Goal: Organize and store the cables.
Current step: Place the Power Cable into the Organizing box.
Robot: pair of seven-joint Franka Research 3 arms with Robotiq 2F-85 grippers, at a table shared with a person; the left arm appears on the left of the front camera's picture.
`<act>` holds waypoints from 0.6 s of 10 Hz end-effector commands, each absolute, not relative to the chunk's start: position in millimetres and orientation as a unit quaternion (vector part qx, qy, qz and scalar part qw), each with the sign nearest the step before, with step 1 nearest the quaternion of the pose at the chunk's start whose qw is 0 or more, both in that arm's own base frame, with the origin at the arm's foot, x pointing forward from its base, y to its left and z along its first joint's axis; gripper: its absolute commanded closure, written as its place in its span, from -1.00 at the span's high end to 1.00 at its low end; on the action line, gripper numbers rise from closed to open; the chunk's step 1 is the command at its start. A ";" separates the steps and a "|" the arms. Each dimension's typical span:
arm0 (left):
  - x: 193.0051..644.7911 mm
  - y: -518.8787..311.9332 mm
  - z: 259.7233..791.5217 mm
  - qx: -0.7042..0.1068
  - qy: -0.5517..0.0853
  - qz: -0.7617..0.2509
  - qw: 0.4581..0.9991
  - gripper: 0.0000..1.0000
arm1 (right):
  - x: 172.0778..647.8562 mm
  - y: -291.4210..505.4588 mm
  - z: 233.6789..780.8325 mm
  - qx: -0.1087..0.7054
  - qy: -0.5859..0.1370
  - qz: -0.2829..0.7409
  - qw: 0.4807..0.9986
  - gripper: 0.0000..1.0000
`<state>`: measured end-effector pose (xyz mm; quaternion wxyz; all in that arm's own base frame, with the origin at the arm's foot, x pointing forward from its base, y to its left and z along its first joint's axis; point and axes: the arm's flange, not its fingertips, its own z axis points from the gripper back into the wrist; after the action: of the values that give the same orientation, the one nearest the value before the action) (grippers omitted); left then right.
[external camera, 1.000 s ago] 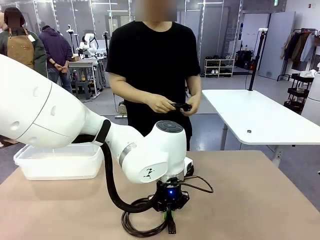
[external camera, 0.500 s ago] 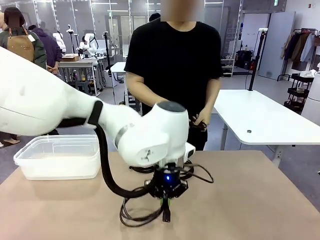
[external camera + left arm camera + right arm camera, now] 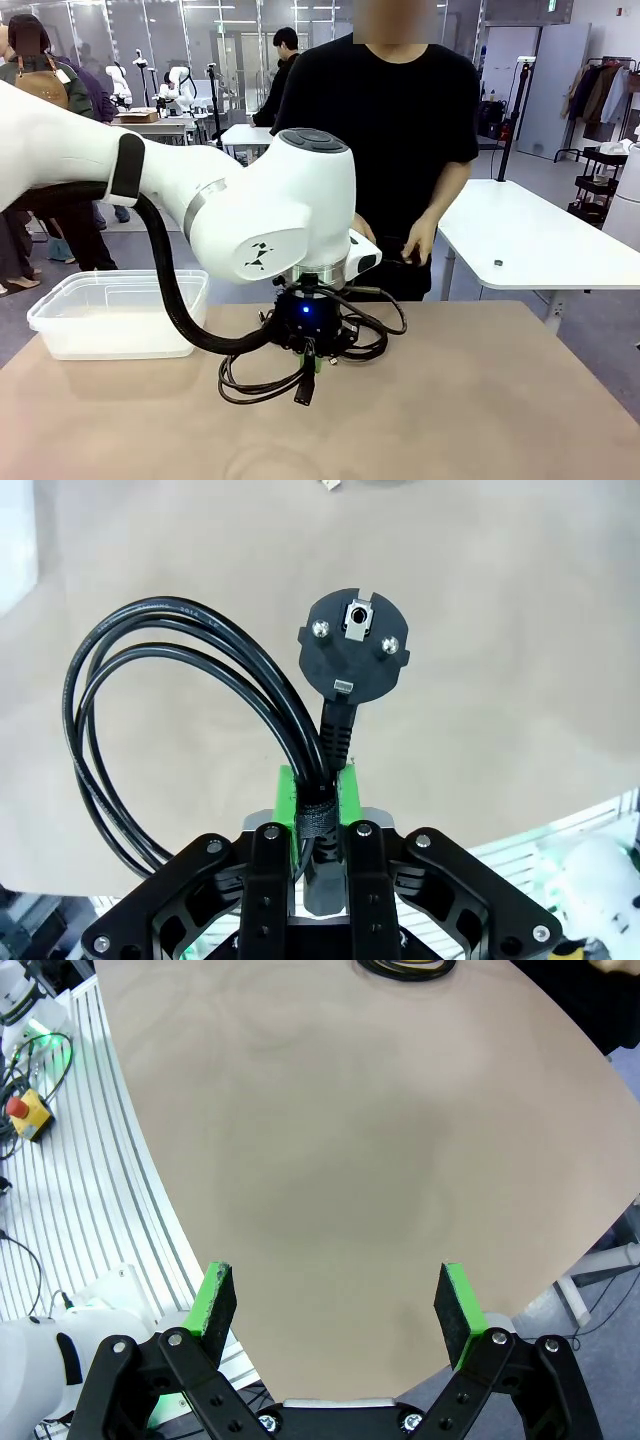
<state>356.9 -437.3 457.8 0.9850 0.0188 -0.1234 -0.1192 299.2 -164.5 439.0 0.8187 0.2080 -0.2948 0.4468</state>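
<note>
Pinching a coiled cable [image 3: 150, 622] at its strap [image 3: 317, 818], the left pincer [image 3: 318, 786] hides its lower loops; right pincer [image 3: 337, 1300] gapes wide.

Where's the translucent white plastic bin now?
Front view: the translucent white plastic bin sits at the far left corner of the table, left of the left gripper gripping a coiled black cable.
</note>
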 end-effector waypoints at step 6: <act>359.0 -438.0 450.1 0.020 -0.115 -0.112 0.987 -0.64 | 298.3 -165.4 439.8 0.211 -0.299 0.448 0.816 1.00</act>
<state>359.3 -438.3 449.6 0.9869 0.0199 -0.1146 -0.1118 299.2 -164.4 439.0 0.8187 0.2080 -0.2948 0.4468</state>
